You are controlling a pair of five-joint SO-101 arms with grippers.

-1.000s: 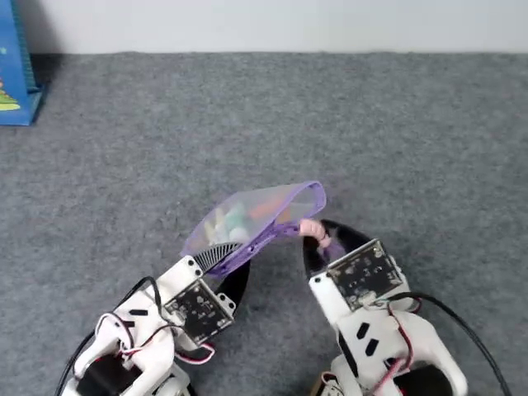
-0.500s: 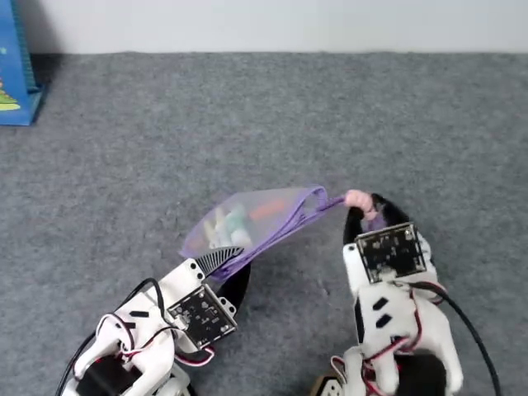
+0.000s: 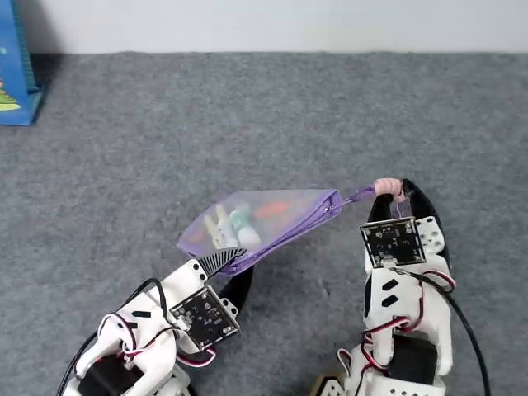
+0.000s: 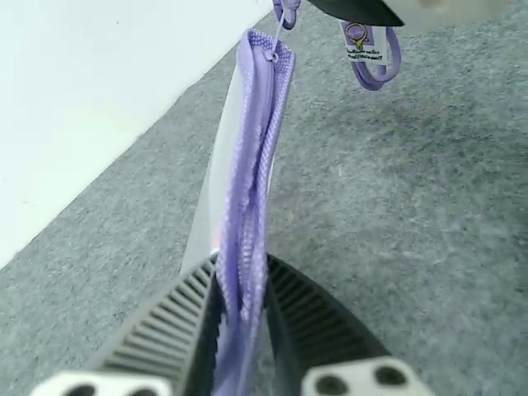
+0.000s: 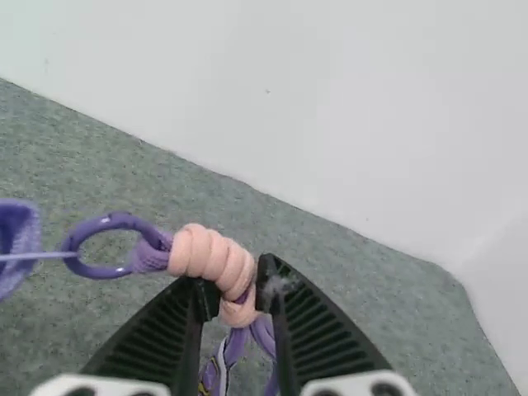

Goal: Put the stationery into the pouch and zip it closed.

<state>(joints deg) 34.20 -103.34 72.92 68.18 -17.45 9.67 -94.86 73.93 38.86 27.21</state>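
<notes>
My left gripper [image 4: 239, 272] is clamped on the near end of the purple pouch [image 3: 272, 216], which stretches from it across to my right gripper [image 5: 232, 282]. The stationery [image 3: 233, 224] shows through the pouch's clear side. The right gripper pinches the pink knotted pull [image 5: 211, 256] (tied to a purple ring [image 5: 106, 245]) above the grey carpet [image 3: 247, 115].

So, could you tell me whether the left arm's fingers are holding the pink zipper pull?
No, the left arm's fingers are clamped on the pouch along its purple zipper edge.
</notes>
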